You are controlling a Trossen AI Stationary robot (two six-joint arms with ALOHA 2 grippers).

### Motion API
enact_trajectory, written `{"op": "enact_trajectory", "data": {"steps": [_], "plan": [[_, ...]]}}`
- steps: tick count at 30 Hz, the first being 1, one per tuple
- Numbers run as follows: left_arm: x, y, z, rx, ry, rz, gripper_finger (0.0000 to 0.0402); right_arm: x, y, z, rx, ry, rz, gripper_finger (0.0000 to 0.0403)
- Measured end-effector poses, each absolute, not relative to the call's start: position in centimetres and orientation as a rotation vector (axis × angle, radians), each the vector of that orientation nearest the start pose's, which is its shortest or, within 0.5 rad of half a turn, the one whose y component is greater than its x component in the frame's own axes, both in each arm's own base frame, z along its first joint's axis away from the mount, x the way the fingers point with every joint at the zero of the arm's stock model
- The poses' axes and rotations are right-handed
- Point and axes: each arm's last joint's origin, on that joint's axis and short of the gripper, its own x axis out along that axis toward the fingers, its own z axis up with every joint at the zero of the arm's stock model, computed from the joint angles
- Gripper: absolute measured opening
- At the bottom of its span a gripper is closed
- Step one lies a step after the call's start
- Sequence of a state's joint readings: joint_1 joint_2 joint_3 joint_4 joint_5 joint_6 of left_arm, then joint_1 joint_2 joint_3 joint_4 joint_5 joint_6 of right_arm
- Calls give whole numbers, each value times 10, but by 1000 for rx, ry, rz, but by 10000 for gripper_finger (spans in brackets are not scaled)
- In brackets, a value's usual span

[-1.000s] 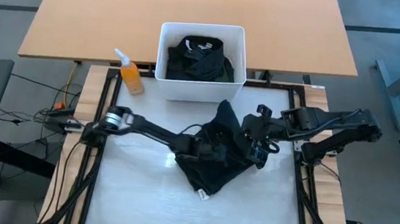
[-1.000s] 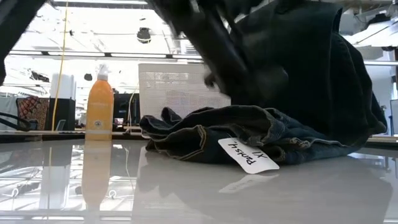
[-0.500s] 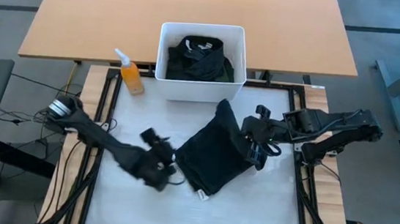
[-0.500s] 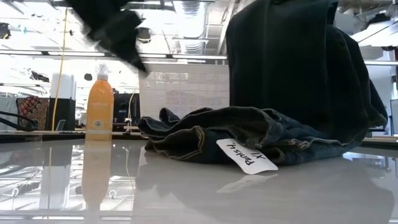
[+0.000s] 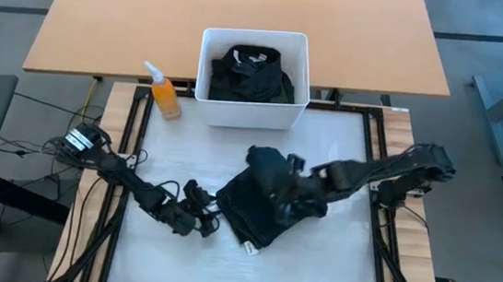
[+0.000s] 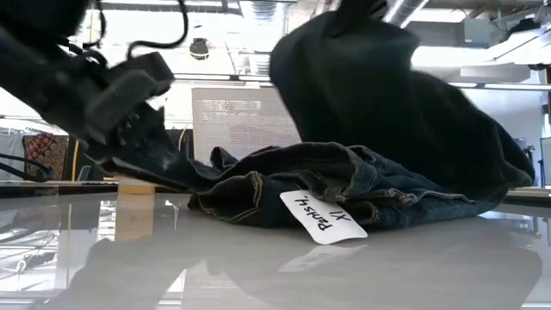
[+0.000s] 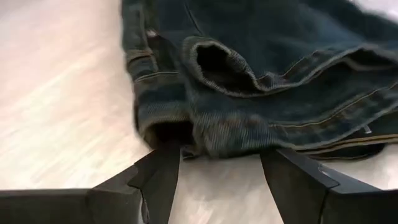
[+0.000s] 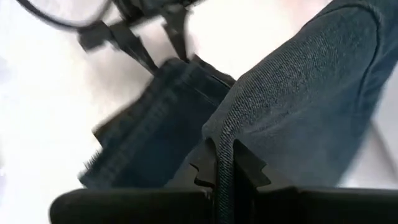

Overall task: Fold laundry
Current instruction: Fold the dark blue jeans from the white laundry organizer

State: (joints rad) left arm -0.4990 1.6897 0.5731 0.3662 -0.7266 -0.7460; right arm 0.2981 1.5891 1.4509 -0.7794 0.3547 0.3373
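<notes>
While the dark denim jeans [image 5: 259, 202] are lying bunched on the white table [image 5: 332, 269] (a paper tag [image 6: 323, 217] showing), the right gripper [image 8: 224, 168] is pinching a lifted fold, and the left gripper [image 7: 217, 180] is sitting partly open at their waistband.

You see a white rectangular plastic bin [image 5: 209, 72] standing at the far edge of the glossy white table [image 5: 166, 262], its perforated wall [image 6: 232, 120] showing in the low view. Just beside it on the left, an orange spray bottle with a white nozzle [image 5: 164, 94] rests on the table. Behind both, a bare tan wooden desk [image 5: 134, 19] spans your view.
</notes>
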Motion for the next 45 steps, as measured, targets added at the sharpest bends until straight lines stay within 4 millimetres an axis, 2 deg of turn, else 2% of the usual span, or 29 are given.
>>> {"op": "enact_trajectory", "data": {"steps": [5,8,12,16,20,24,27,29,34,38,40,42,45], "plan": [[259,-112,114,-243,508,401,217,356,106,281,27,833,-184,43],[258,-112,113,-230,521,403,217,366,113,263,7,852,-176,61],[257,-111,111,-225,543,409,217,370,112,259,21,854,-173,105],[256,-111,110,-224,556,415,217,365,107,276,43,845,-166,154],[255,-110,109,-217,568,420,217,350,105,313,69,749,-128,193],[254,-110,108,-217,580,428,217,328,103,335,57,731,-102,210],[253,-109,107,-225,583,434,217,307,100,339,-6,757,-183,210],[253,-109,107,-224,584,434,217,297,95,327,-10,753,-276,205],[254,-108,107,-221,580,443,217,292,88,261,-6,757,-382,183],[256,-104,107,-217,589,445,217,299,91,215,-5,682,-367,137],[257,-102,107,-226,595,442,217,305,98,200,-13,639,-332,102],[258,-100,107,-234,600,441,217,313,106,193,0,590,-299,64],[259,-98,107,-243,596,449,217,320,119,177,27,596,-197,17]]}}
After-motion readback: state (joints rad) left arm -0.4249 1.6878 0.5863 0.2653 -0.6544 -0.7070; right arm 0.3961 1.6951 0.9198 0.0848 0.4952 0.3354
